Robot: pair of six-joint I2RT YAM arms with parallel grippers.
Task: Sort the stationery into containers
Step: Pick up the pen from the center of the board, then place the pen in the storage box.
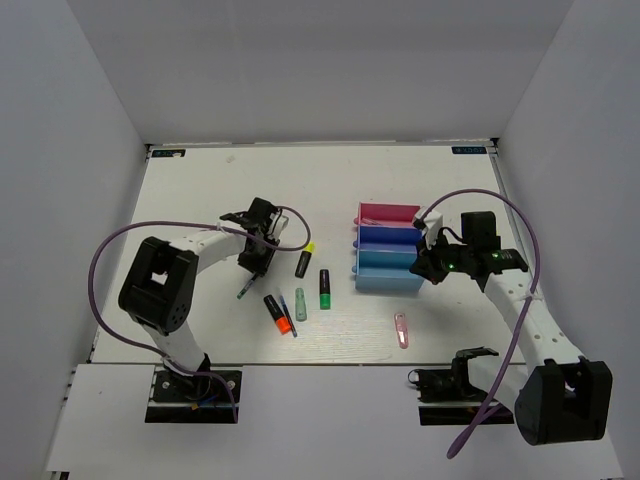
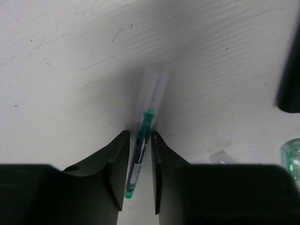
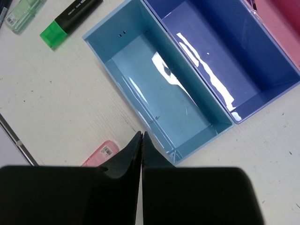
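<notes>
Your left claw [image 2: 139, 154] is closing around the thin green pen [image 2: 147, 117] on the bench [image 2: 56, 70], long axis 12-to-6 o'clock in the wrist view | your right claw [image 3: 141, 140] is clenched empty above the light blue tray [image 3: 105, 65] | in the top view the trays [image 1: 388, 283] sit at 3 o'clock from the pen.

This is a robotics lab test cell: a white table [image 1: 200, 190] boxed in by bare white walls [image 1: 330, 70] at 9, 12 and 3 o'clock, a left arm [image 1: 160, 285] and right arm [image 1: 530, 320] bolted at its 6 o'clock edge, purple cables [image 1: 100, 255] looping loose, and coloured trays [image 1: 385, 284] toward 3 o'clock.
</notes>
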